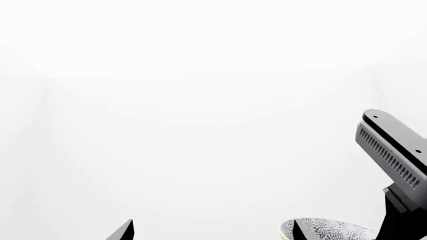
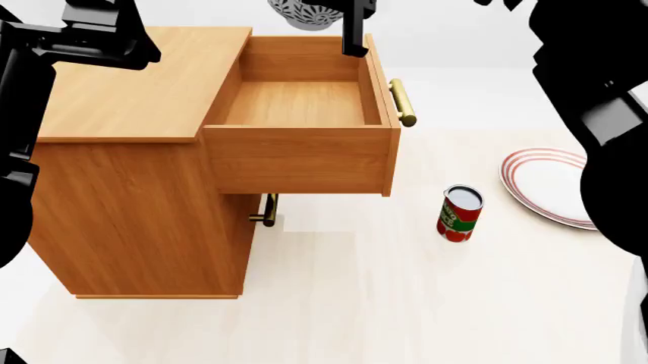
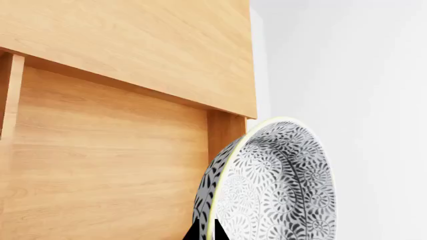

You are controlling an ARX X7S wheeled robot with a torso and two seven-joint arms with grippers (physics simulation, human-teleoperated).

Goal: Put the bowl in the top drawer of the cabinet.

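Clearly the right gripper (image 2: 354, 30) pinches the bowl (image 2: 303, 11) at twelve o'clock over the open top drawer (image 2: 303, 102); dropped now, it could clip the back wall, while the left gripper's state is unclear.

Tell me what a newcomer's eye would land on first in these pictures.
The top drawer stands pulled wide open and empty at the front of the cabinet, filling the middle of the head view. Above its far edge hangs the patterned bowl, gripped by the right gripper. On the tabletop beside the cabinet are a red can and a red-rimmed plate.
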